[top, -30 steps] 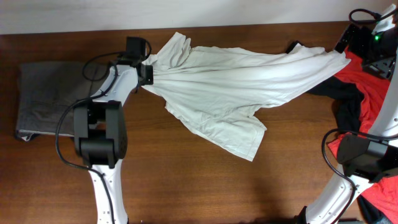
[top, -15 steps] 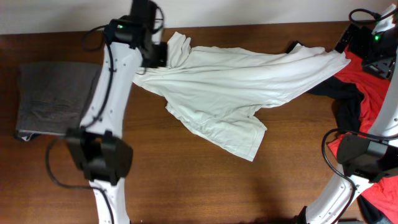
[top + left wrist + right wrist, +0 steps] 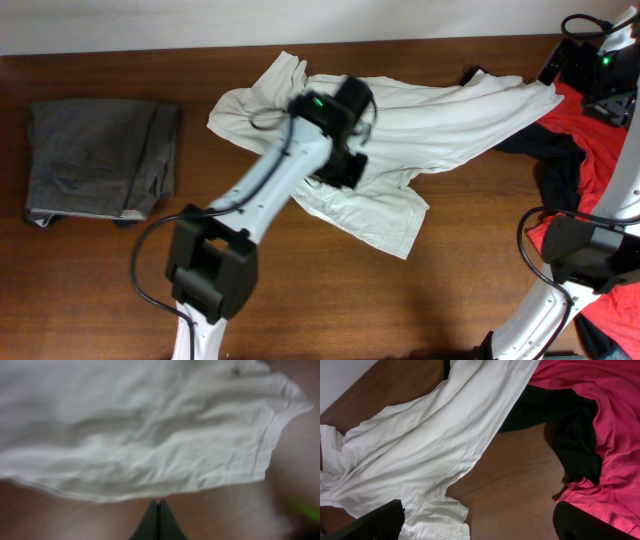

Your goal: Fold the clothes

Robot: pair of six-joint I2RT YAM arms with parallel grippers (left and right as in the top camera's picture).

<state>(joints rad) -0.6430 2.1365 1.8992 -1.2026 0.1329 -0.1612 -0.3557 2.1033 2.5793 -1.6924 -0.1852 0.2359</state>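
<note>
A white shirt lies crumpled and spread across the back of the wooden table; it also shows in the left wrist view and the right wrist view. My left gripper hovers over the shirt's middle near its front hem. Its fingers are shut and empty, above bare wood just off the hem. My right gripper is at the back right, above the shirt's right end. Its fingers are wide open and empty.
A folded grey garment lies at the far left. A red garment and a black one are heaped at the right edge, partly under the shirt's right end; both show in the right wrist view, red and black.
My left arm has swung from the shirt's back left corner to over its middle. That corner now lies loose on the table. The right arm has not moved.
</note>
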